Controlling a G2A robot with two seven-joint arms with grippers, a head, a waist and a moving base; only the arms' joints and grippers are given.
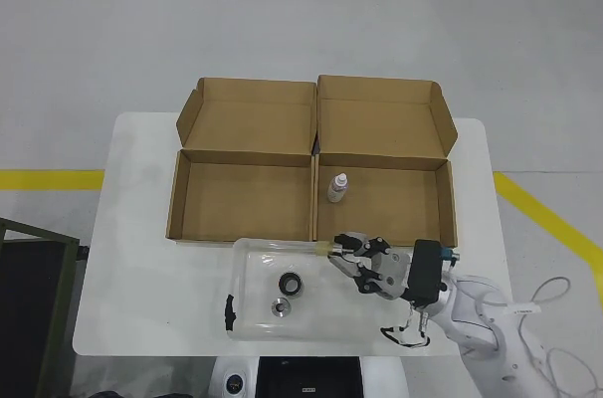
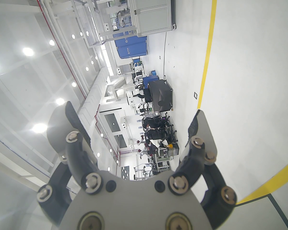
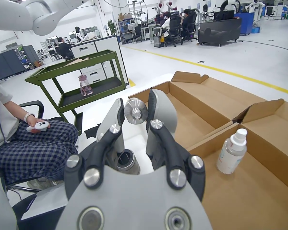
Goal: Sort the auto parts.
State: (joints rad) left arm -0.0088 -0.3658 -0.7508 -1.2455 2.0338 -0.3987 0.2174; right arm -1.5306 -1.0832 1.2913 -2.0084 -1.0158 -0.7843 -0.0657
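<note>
High over the clear plastic tray (image 1: pixel 250 265), the right hand (image 3: pixel 135 111) grips a round silver metal disc (image 3: pixel 136 114), hub facing its wrist.

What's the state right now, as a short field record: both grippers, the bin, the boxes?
right gripper: shut on a round metal part, above the right end of the clear bin
left gripper: open, holding nothing, pointed at the room
clear bin: holds a black ring part and a small metal part
right box: white bottle standing upright inside
left box: open, beside the right box
</note>
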